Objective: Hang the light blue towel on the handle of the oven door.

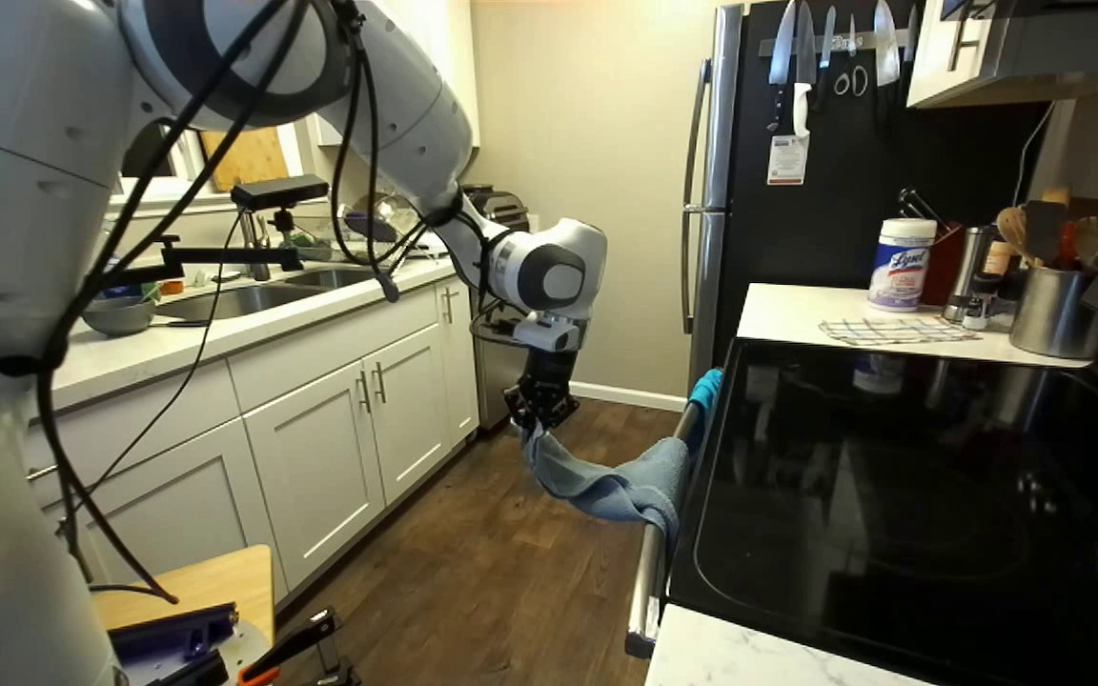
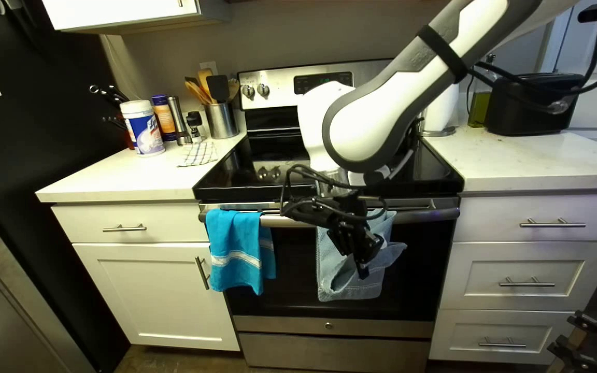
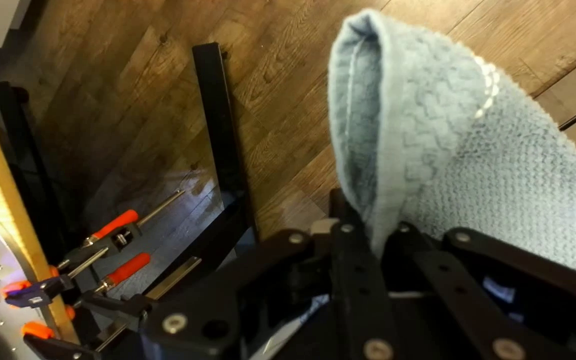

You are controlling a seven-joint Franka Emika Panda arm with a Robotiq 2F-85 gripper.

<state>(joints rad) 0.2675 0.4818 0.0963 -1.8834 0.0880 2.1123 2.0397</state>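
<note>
Gripper (image 3: 378, 237) is found clenched on one end of the light blue towel (image 1: 597, 488), which is draped over the oven door handle (image 1: 647, 576), long axis laid crosswise to it, the pinched end pointed outward in front, with sag noted between.

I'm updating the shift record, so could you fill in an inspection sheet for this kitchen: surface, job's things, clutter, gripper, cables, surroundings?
Surface: glossy black stove top, white counter on both sides.
Job's things: light blue towel draped over the oven door handle, one end drawn outward.
Clutter: bright blue cloth on the same handle; wipes tub and checked cloth on the white counter; clamps at the edge of a wooden tabletop.
Gripper: shut on the light blue towel's edge.
Cables: black cables looped along the arm, strapped in places.
Surroundings: fridge with knives on its side; sink across the wood floor.
</note>
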